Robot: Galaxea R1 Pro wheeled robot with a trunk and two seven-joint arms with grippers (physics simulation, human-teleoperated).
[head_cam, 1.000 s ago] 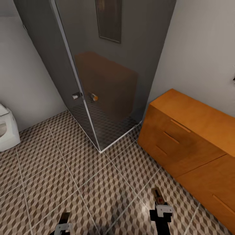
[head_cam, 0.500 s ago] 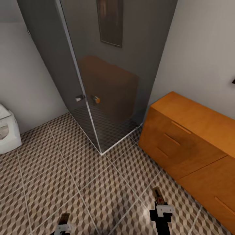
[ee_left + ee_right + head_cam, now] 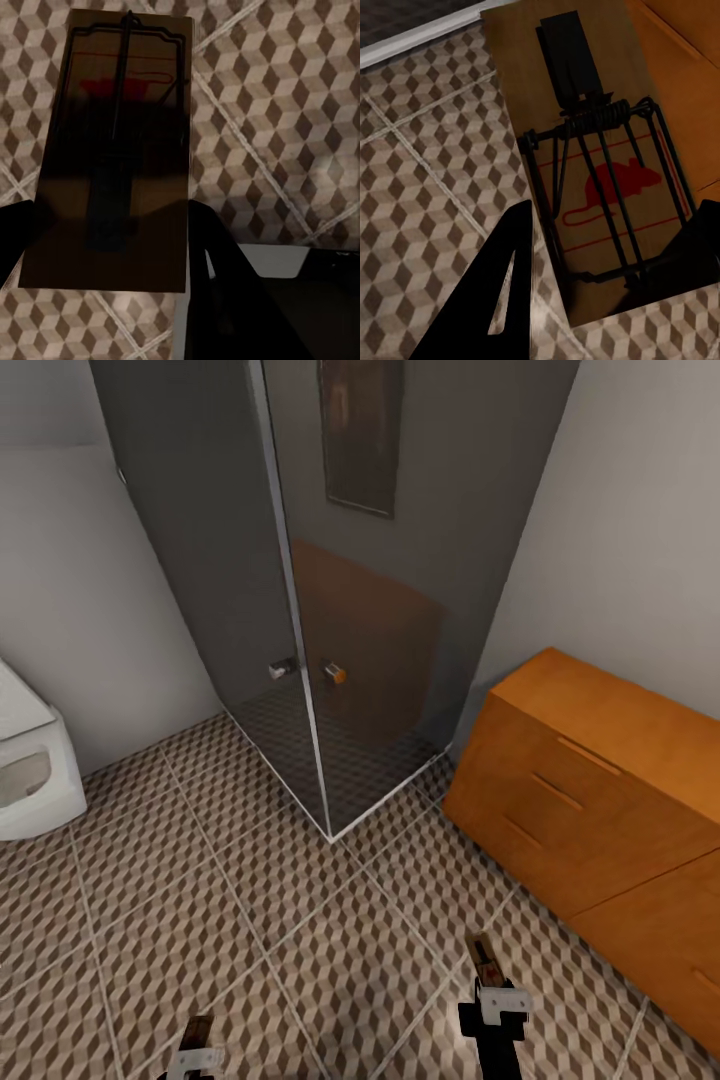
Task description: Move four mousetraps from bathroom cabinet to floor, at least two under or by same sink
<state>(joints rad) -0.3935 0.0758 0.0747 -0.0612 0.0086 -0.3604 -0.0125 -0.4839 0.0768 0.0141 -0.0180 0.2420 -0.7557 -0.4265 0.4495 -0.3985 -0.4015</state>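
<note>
A white toilet (image 3: 30, 775) is seen at the far left of the head view, standing on the bathroom floor (image 3: 300, 920), well to the left of the glass shower enclosure (image 3: 330, 610). The enclosure occupies the corner, and its lower front corner meets the cube-patterned tiles to the left of the cabinet (image 3: 600, 800). Forward of the enclosure, at the lower edge of the head view, the left gripper (image 3: 197, 1048) is held above the tiles with a mousetrap (image 3: 199, 1031) projecting from its tip. In the left wrist view this left-hand mousetrap (image 3: 112, 150) is seen lying flat between the two dark fingers (image 3: 217, 255), which are closed on its long edges near the rear end, while the red-marked end extends beyond them over the floor. To the right, nearer the cabinet, the right gripper (image 3: 490, 992) is likewise closed on a second mousetrap (image 3: 485, 960). In the right wrist view the right-hand mousetrap (image 3: 592, 165) is clamped between the fingers (image 3: 506, 277) at its red-mouse end, with the spring and wire bar facing the camera and its far end overlapping the orange-brown cabinet front (image 3: 682, 67). The cabinet stands against the right wall, drawers shut, beside the enclosure.
</note>
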